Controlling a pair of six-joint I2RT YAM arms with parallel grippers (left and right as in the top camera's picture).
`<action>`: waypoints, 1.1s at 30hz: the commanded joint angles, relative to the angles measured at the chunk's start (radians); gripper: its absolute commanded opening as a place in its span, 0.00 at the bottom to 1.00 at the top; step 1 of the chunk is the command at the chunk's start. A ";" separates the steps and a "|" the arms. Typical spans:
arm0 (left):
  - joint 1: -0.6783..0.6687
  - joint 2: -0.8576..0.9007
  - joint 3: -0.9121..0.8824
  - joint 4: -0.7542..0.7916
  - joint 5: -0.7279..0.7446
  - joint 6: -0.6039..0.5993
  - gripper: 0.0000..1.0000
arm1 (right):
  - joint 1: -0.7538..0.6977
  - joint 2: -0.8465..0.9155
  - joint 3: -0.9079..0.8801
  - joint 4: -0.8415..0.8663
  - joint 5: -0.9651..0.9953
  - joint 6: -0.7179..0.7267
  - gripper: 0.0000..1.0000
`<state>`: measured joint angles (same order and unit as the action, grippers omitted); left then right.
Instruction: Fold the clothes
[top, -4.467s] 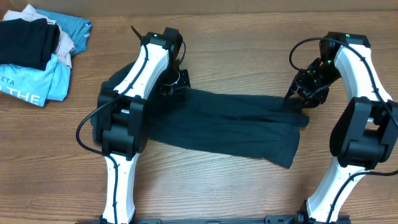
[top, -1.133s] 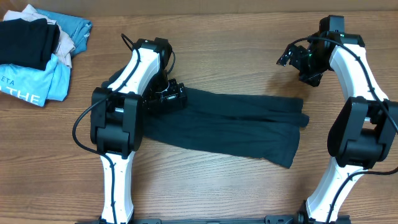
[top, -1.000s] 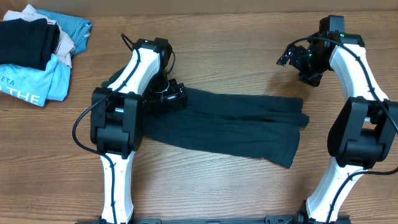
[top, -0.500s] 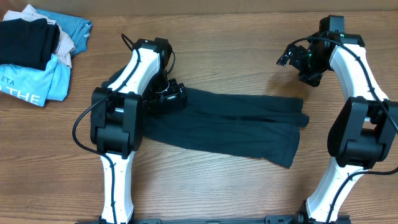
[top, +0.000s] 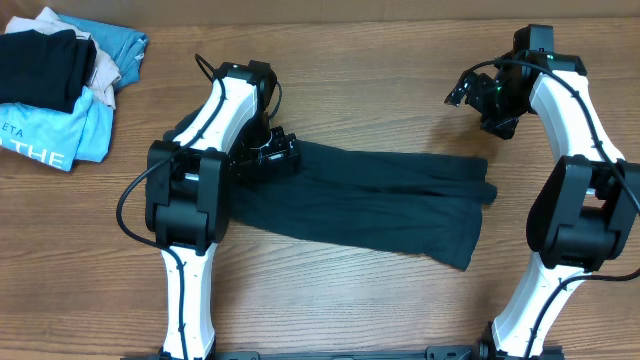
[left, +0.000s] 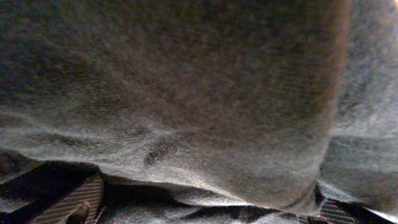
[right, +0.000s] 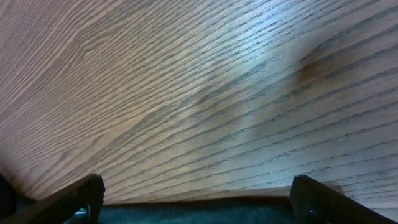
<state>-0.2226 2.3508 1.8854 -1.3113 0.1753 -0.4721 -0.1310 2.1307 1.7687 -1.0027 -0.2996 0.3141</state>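
The clothes (top: 370, 205), one dark navy-teal garment, lie in a long wrinkled band across the middle of the table. My left gripper (top: 268, 155) sits low on its left end. In the left wrist view the fabric (left: 186, 93) fills the frame, and my left gripper (left: 205, 213) is open with cloth bunched between its wide-set fingers (left: 74, 202). My right gripper (top: 470, 92) hangs open beyond the garment's right end, not touching it. In the right wrist view my right gripper (right: 199, 205) has only bare wood and a strip of the dark garment (right: 199, 216) between its fingers.
A pile of other garments sits at the far left corner: a black folded one (top: 40, 65), a light-blue shirt printed "THE" (top: 60, 135) and a blue piece (top: 120, 45). Wooden tabletop (top: 360, 100) surrounds the garment. Both arm bases stand at the near edge.
Over the last second nothing moves. Since the oldest frame my right gripper has left the garment's right end and moved away from it, and my left gripper has shifted slightly left on the cloth.
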 joint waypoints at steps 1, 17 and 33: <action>0.000 -0.001 -0.004 0.004 -0.003 0.001 1.00 | 0.001 -0.019 0.004 0.007 -0.001 0.003 1.00; 0.000 -0.001 -0.004 0.019 -0.003 0.001 1.00 | 0.001 -0.019 0.004 0.007 -0.001 0.003 1.00; 0.000 -0.060 -0.003 0.109 0.140 0.208 0.96 | -0.008 -0.021 0.014 -0.061 -0.277 0.048 1.00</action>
<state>-0.2218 2.3417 1.8851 -1.2442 0.2588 -0.3309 -0.1307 2.1307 1.7687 -1.0641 -0.4427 0.3462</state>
